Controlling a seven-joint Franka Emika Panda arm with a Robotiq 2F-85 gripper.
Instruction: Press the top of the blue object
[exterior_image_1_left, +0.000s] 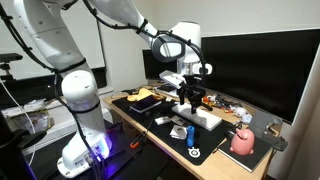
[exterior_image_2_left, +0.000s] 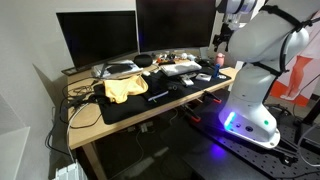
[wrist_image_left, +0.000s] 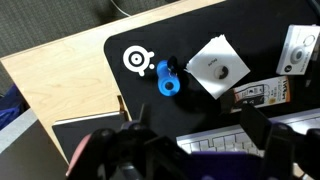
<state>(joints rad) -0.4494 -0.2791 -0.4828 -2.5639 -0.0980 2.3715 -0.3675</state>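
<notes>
The blue object (wrist_image_left: 167, 77) is a small bright-blue stubby cylinder standing on the black mat (wrist_image_left: 200, 30), between a white round logo (wrist_image_left: 136, 60) and a white square card (wrist_image_left: 218, 68). In an exterior view it is a small blue spot (exterior_image_1_left: 189, 133) near the mat's front edge. My gripper (wrist_image_left: 195, 140) is open and empty. Its dark fingers hang over the white keyboard (wrist_image_left: 215, 152), short of the blue object. The gripper also shows in both exterior views (exterior_image_1_left: 190, 96) (exterior_image_2_left: 222, 45), held above the keyboard (exterior_image_1_left: 205, 115).
A pink rounded object (exterior_image_1_left: 243, 142) sits at the desk's end. A yellow cloth (exterior_image_2_left: 125, 88) lies on the mat. Dark monitors (exterior_image_2_left: 100, 35) stand along the back. A white labelled box (wrist_image_left: 298, 50) lies next to the card. Bare wooden desk (wrist_image_left: 60, 80) borders the mat.
</notes>
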